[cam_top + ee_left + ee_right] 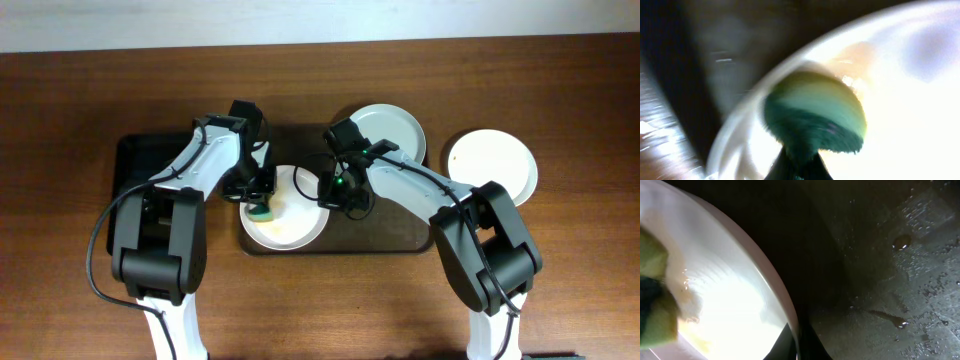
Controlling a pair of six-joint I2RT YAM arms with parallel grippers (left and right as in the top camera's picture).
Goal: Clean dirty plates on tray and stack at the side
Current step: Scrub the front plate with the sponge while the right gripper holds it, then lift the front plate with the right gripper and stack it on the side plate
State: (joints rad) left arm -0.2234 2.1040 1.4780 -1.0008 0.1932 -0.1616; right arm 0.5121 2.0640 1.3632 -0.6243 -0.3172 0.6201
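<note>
The left gripper (258, 202) clamps a green-yellow sponge (815, 115) on the round white plate (297, 226); the right gripper (327, 196) pinches its rim.

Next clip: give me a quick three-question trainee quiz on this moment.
1. True or false: the left claw holds a sponge on the white plate that sits on the tray.
2. Where does the other white plate lie? A) on the tray B) on the table, right of the tray C) stacked on another plate
3. Fill in: the right claw grips the scrubbed plate at its ___.
Key: 1 true; 2 B; 3 rim.
</note>
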